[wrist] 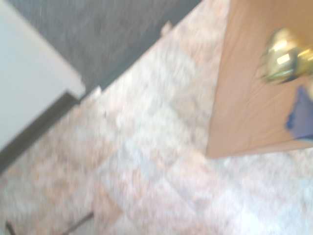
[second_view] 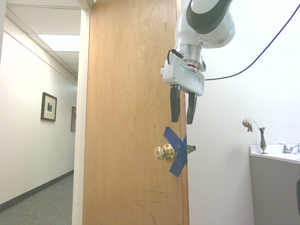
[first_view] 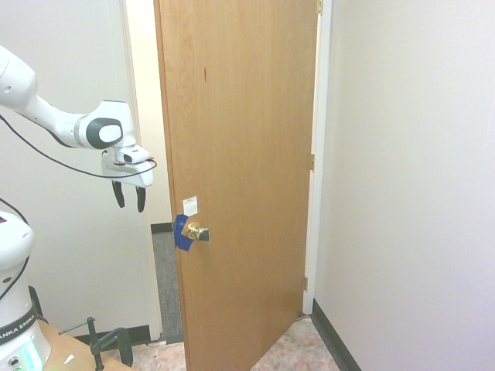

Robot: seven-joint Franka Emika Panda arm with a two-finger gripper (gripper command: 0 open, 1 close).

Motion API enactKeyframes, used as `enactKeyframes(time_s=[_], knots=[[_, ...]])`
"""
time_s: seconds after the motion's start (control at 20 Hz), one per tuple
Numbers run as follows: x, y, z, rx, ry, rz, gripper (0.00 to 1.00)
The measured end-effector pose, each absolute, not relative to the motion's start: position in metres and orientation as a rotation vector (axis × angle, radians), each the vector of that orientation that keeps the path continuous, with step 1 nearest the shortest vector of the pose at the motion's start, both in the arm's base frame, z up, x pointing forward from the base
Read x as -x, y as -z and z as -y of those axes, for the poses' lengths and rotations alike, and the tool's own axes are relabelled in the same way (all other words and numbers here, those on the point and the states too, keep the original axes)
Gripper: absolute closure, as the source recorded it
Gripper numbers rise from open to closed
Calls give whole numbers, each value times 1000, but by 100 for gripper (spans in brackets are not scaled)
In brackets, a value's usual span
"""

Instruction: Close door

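The door (first_view: 240, 170) is a tall light-brown wood-grain panel, standing ajar with a gap to the frame on its latch side. Its brass knob (first_view: 195, 230) sits by blue tape (first_view: 182, 233) wrapped round the latch edge, under a small white sticker (first_view: 189, 205). From the other side the door (second_view: 131, 117) shows its knob (second_view: 165, 152) and tape (second_view: 177, 154) too. My gripper (first_view: 130, 201) hangs open in the air, left of the door's edge and above knob height, touching nothing. In the second exterior view the gripper (second_view: 183, 119) hovers above the tape. The wrist view shows the door (wrist: 249, 98) and knob (wrist: 283, 61), blurred.
The white door frame and wall (first_view: 93, 255) stand behind my gripper. A white wall (first_view: 410, 193) runs on the hinge side. Beyond the gap lies a grey-carpeted hallway (second_view: 37, 206). A counter with a small vase (second_view: 262, 140) stands at the far right.
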State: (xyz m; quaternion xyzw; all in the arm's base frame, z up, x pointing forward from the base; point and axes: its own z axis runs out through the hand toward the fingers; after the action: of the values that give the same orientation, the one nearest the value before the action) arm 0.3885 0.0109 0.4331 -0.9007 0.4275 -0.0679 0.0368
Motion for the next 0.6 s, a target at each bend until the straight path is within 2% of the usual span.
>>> enactKeyframes(time_s=[0.35,0.6], knots=[[-375,-458,71,2609,296,-1532,0],[-365,-466,160,2483,307,-1688,0]])
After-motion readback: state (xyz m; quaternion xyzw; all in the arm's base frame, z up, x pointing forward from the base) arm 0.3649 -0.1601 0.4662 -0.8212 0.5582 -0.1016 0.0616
